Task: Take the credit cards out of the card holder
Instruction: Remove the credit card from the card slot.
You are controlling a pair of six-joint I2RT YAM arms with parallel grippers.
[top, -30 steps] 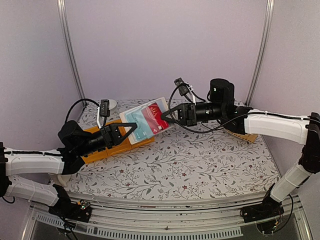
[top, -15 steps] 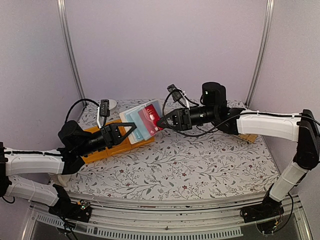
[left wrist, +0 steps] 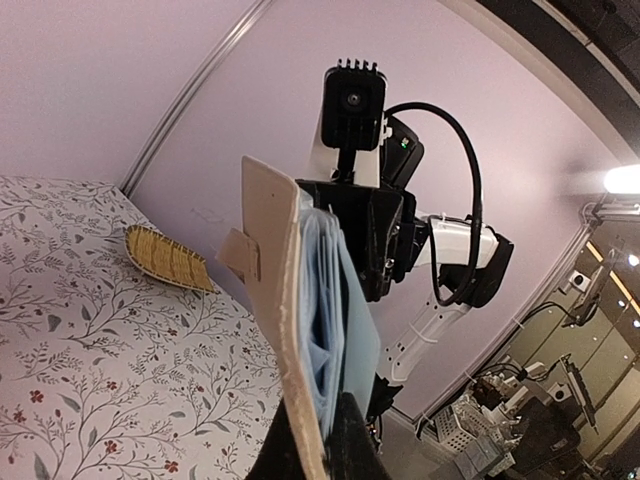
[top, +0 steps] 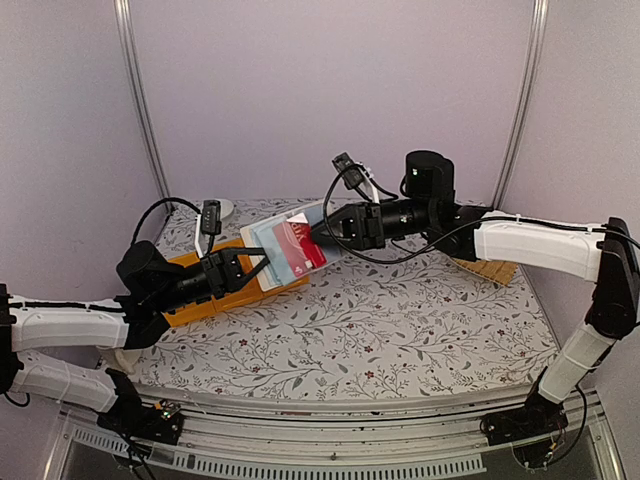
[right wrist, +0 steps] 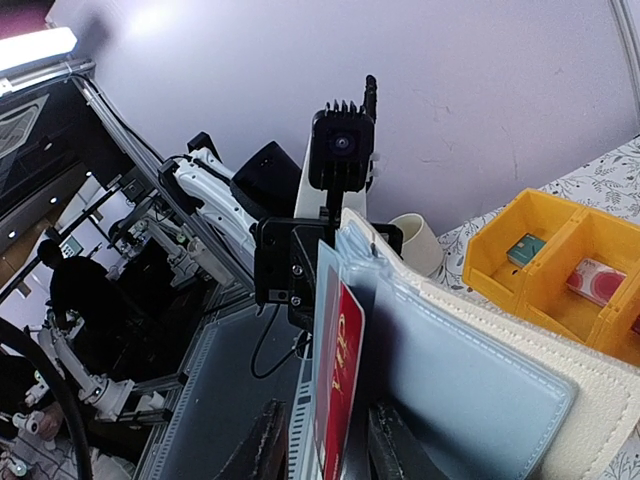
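Over flowered tablecloth, the right gripper stood with jaws apart, straddling the red plastic card. The card poked rightward from the whitish clear-sleeved card holder, which the left gripper clamped aloft at its left.

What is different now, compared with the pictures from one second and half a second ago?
The right gripper moved left toward the card holder and opened its jaws, which now stand either side of the red card. The holder's leaves, spread wide before, are folded closer. The left gripper stayed shut on the holder; the yellow bin did not move.
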